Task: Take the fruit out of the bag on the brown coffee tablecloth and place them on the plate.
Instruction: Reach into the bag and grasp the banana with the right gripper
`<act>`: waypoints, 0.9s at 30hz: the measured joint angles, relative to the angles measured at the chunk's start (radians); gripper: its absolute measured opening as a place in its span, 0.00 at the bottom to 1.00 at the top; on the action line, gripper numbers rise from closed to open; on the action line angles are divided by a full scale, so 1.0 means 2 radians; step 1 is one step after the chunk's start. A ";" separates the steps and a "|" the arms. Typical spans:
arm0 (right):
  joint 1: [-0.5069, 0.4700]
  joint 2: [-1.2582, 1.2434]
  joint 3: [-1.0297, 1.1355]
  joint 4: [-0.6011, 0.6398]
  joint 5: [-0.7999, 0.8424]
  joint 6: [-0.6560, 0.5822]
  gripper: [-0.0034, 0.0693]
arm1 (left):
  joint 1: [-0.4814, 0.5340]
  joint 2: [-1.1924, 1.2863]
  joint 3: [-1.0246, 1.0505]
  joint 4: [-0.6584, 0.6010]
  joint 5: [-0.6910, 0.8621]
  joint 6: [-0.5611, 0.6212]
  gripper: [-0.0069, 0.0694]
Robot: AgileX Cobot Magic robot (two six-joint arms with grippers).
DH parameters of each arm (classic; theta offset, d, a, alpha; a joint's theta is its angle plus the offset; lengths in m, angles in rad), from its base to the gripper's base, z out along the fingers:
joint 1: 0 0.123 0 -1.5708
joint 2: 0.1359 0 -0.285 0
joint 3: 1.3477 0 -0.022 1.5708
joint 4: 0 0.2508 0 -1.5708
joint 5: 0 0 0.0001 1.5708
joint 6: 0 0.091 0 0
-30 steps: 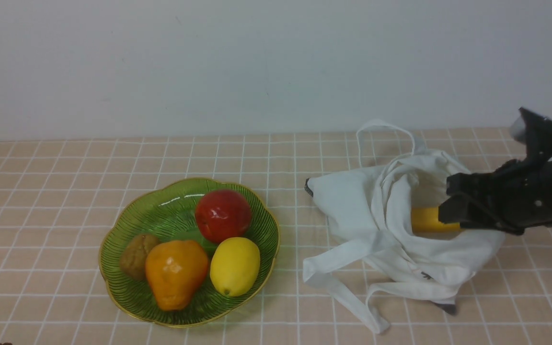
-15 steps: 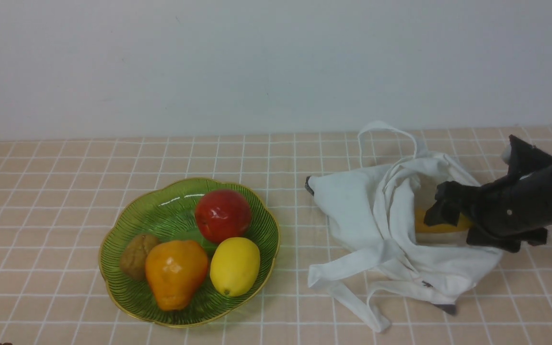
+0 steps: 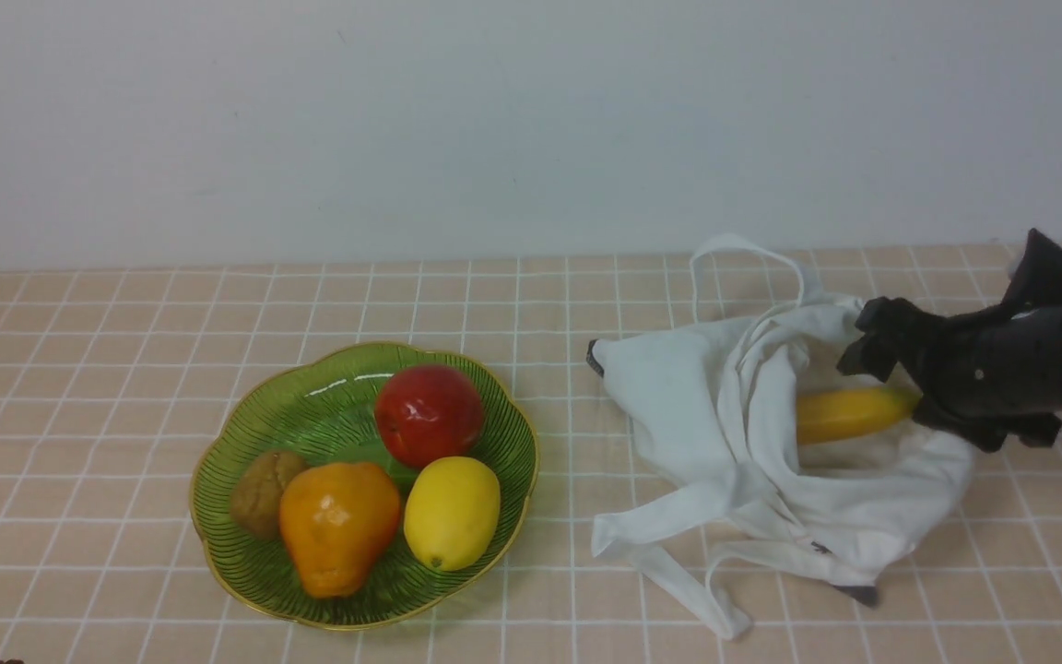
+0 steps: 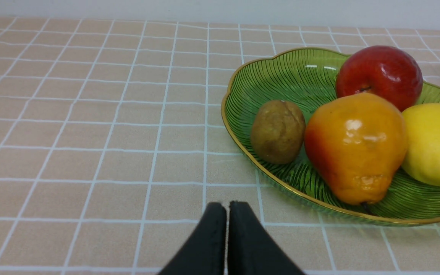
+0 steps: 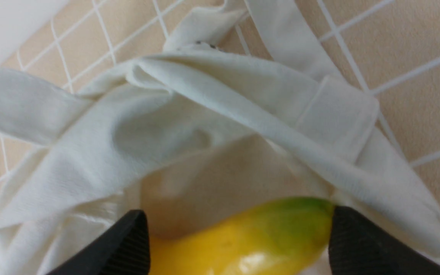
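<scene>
The white bag (image 3: 706, 406) lies crumpled on the brown coffee tablecloth (image 3: 125, 369) at the right, its mouth facing right. A yellow banana (image 3: 849, 413), one of the fruit, lies in that mouth. My right gripper (image 3: 890, 373) is at the bag's opening, open. In the right wrist view the banana's green tip (image 5: 300, 221) lies between the widely spread fingers of the right gripper (image 5: 239, 229), under a fold of the bag (image 5: 128, 133). The green plate (image 3: 310, 406) stands at the left. My left gripper (image 4: 225, 214) is shut and empty, near the plate's rim (image 4: 281, 72).
On the plate lie a red apple (image 3: 429, 415), a lemon (image 3: 451, 513), an orange pear (image 3: 339, 526) and a brown kiwi (image 3: 264, 492). The bag's straps (image 3: 669, 572) trail toward the front edge. A pale wall rises behind the table.
My right gripper has opened wide and come down, still at the bag's mouth. More of the banana shows now. The plate and its fruit have not moved.
</scene>
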 joint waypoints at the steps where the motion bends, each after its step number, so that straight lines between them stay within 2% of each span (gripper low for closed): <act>1: 0.000 0.003 0.000 0.002 0.012 0.001 0.84 | 0.000 0.000 0.000 0.000 0.000 0.000 0.08; 3: 0.001 0.010 0.000 0.006 0.037 0.002 0.84 | 0.000 0.000 0.000 0.000 0.000 0.000 0.08; 7: 0.001 0.018 0.000 0.009 0.036 0.002 0.84 | 0.000 0.000 0.000 0.000 0.000 0.000 0.08; 16: 0.001 0.047 0.000 0.059 -0.028 0.003 0.84 | 0.000 0.000 0.000 0.000 0.000 0.000 0.08; 20: 0.001 0.060 0.000 0.073 -0.036 -0.012 0.72 | 0.000 0.000 0.000 0.000 0.000 0.000 0.08; 22: 0.001 0.059 0.000 0.075 -0.034 -0.028 0.47 | 0.000 0.000 0.000 0.000 0.000 0.000 0.08; 23: 0.001 0.057 0.000 0.077 -0.034 -0.031 0.42 | 0.000 0.000 0.000 0.000 0.000 0.000 0.08; 24: 0.001 0.054 0.000 0.077 -0.032 -0.035 0.39 | 0.000 0.000 0.000 0.000 0.000 0.000 0.08; 27: 0.001 0.038 0.000 0.075 -0.022 -0.052 0.40 | 0.000 0.000 0.000 0.000 0.000 0.000 0.08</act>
